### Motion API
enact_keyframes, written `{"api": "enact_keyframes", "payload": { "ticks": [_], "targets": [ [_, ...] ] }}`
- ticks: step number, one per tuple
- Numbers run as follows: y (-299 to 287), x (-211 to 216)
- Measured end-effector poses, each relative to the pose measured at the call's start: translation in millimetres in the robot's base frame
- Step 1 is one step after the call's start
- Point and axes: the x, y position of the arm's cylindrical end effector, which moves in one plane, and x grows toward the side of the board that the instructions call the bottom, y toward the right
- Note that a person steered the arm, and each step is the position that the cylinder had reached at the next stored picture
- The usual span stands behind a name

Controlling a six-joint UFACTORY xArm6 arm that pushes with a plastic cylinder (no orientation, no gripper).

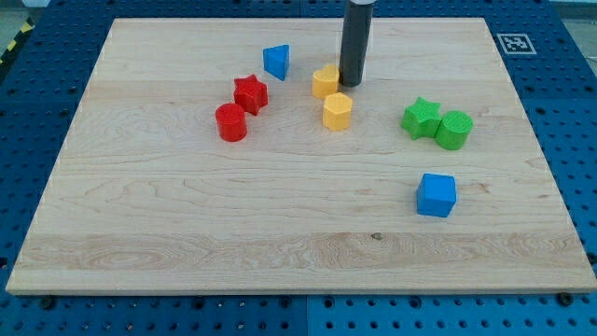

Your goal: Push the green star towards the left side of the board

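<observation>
Green is what I look for first: the green star [421, 118] sits on the view's right half of the counter [187, 224], touching a green cylinder [455, 129] that stands just to its right. Both lie well apart from my tip. Below them, toward the view's bottom, a blue cube [436, 195] rests alone.

My tip [351, 82] is up near the view's top centre, at the end of the dark rod that comes down from the top edge. It stands just beside the right edge of a yellow block [326, 81] whose shape I cannot make out for certain; I cannot tell whether the two are touching. A yellow hexagonal block [337, 111] sits directly below that one, close to it, and slightly below and left of my tip.

Further left, a blue block [276, 62], roughly triangular, lies near the top. Below and left of it a red star [250, 93] touches or nearly touches a red cylinder [230, 123], which is the leftmost block.

As for a pincer, this arm has none, only the rod, so there is nothing to report as apart or together.

Pale wood with visible grain makes up the counter, and a small black-and-white marker [516, 43] sits at its top right corner.
</observation>
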Motion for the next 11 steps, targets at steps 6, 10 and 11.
{"api": "enact_keyframes", "payload": {
  "ticks": [6, 10, 11],
  "targets": [
    [121, 61],
    [82, 106],
    [76, 117]
  ]
}}
